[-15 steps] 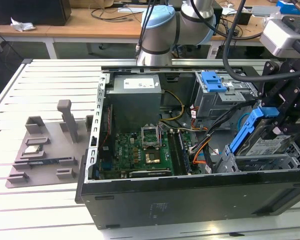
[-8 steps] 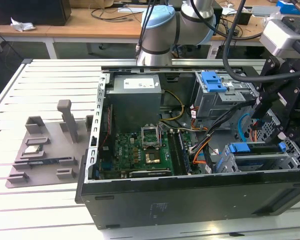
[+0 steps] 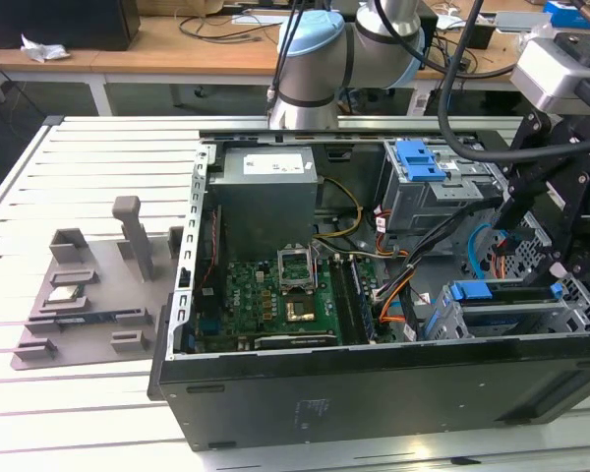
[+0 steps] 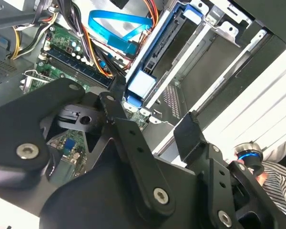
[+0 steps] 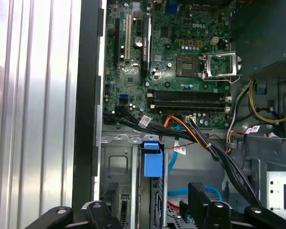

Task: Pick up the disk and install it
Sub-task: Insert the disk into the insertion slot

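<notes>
Well, the disk (image 3: 482, 293) stands on edge in the drive cage (image 3: 442, 321), a silver slab topped by its blue carrier. The gripper (image 5: 150, 206) hovers close over it, spread wide and gripping nothing. Black and orange cables (image 5: 205, 140) crowd alongside, just beside the motherboard (image 5: 181, 71).

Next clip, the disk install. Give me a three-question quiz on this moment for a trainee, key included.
1. True or false: the gripper is clamped on the disk.
2. In the exterior view, the gray fixture lies: A) to the left of the computer case; B) to its right; C) inside it.
3. What colour is the disk's carrier?
Key: 1 false: the gripper is open and empty, and the disk sits in the drive cage. 2 A. 3 blue.
</notes>
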Available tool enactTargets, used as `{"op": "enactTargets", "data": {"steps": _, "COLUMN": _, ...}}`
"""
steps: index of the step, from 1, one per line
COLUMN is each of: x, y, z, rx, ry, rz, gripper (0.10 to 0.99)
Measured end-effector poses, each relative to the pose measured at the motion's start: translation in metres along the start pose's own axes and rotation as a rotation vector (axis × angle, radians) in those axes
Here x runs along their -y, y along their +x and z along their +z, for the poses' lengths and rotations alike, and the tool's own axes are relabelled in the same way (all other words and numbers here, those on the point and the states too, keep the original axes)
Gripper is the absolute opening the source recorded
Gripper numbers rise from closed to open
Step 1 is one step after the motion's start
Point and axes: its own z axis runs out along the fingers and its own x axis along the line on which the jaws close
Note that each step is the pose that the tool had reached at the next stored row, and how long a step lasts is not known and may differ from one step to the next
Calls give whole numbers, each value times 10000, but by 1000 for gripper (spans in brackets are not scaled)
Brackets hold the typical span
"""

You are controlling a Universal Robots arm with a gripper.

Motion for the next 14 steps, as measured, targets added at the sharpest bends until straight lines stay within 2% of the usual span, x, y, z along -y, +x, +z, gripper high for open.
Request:
{"op": "enactTargets", "data": {"steps": 3, "x": 0, "y": -21, "z": -1, "rx": -3, "ry": 1, "rz": 1, "gripper": 667}}
{"op": "enactTargets", "data": {"steps": 5, "x": 0, "y": -22, "z": -2, "rx": -4, "ry": 1, "rz": 0, "gripper": 541}}
{"op": "enactTargets", "data": {"steps": 6, "x": 0, "y": -23, "z": -2, "rx": -4, "ry": 1, "rz": 0, "gripper": 420}}
{"op": "enactTargets", "data": {"steps": 7, "x": 1, "y": -23, "z": -1, "rx": -4, "ry": 1, "rz": 0, "gripper": 420}}
{"op": "enactTargets", "data": {"steps": 11, "x": 1, "y": -23, "z": -2, "rx": -5, "ry": 1, "rz": 0, "gripper": 176}}
{"op": "enactTargets", "data": {"steps": 12, "x": 1, "y": -22, "z": -2, "rx": -5, "ry": 1, "rz": 0, "gripper": 176}}
{"op": "enactTargets", "data": {"steps": 13, "x": 0, "y": -18, "z": -2, "rx": -4, "ry": 1, "rz": 0, "gripper": 118}}
{"op": "enactTargets", "data": {"steps": 14, "x": 0, "y": -12, "z": -2, "rx": -4, "ry": 1, "rz": 0, "gripper": 118}}
